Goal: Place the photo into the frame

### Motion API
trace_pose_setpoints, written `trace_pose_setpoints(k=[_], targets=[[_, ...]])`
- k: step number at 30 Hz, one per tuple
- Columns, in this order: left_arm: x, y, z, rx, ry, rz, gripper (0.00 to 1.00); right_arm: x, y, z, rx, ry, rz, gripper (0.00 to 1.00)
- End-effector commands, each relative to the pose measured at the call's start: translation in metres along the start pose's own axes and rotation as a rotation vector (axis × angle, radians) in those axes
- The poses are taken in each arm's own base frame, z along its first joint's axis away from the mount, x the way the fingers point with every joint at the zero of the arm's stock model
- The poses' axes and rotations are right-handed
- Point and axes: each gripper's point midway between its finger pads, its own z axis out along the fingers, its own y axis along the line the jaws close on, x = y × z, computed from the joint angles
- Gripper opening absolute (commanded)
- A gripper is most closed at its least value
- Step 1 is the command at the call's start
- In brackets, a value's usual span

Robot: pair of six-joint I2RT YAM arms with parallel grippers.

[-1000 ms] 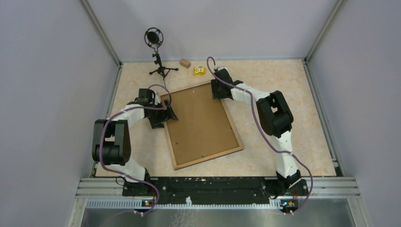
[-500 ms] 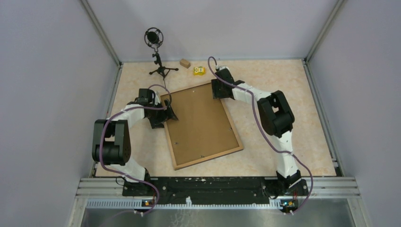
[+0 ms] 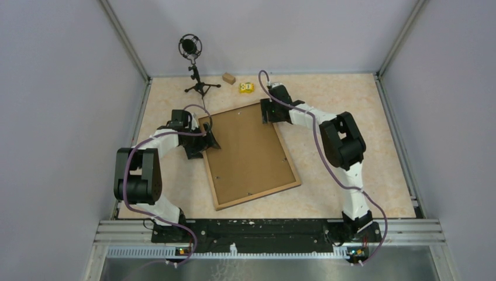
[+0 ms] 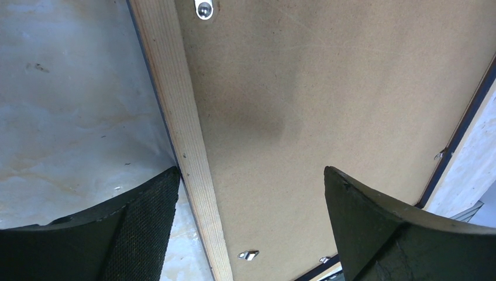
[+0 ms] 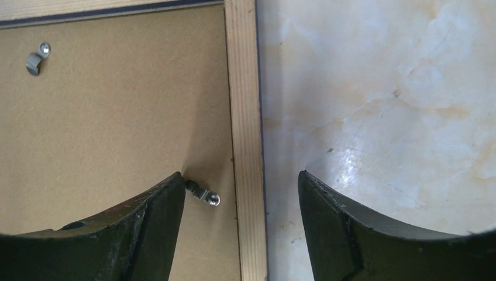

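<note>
The frame (image 3: 259, 196) lies back-up and slanted in the middle of the table, light wood rim showing, with a plain brown backing board (image 3: 248, 155) filling it. The photo is hidden. My left gripper (image 3: 205, 142) is open over the frame's left rim (image 4: 175, 99), one finger on each side of it (image 4: 250, 175). My right gripper (image 3: 268, 111) is open over the right rim (image 5: 243, 88) near the far corner (image 5: 240, 175). A small metal clip (image 5: 205, 195) sits on the board by its left finger. Neither gripper holds anything.
A microphone on a small tripod (image 3: 192, 64) stands at the back left. A small wooden block (image 3: 228, 78) and a yellow object (image 3: 246, 87) lie near the back wall. Grey walls close the table on three sides.
The right gripper's jaws have spread wider at the frame's far right corner. The left arm and the frame have not moved.
</note>
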Motion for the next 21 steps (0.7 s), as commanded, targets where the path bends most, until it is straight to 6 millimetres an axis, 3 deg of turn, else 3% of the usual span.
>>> trace_pose_setpoints(k=[1, 5, 21], targets=[[-0.004, -0.006, -0.001, 0.037, -0.016, 0.025, 0.95, 0.004, 0.009, -0.020, -0.054, 0.020, -0.028, 0.70], [-0.002, -0.005, 0.000, 0.038, -0.010, 0.023, 0.95, 0.006, 0.006, -0.022, -0.041, 0.026, -0.032, 0.69], [-0.002, -0.006, 0.000, 0.046, -0.009, 0.022, 0.95, 0.015, -0.011, -0.009, 0.066, 0.060, -0.039, 0.45]])
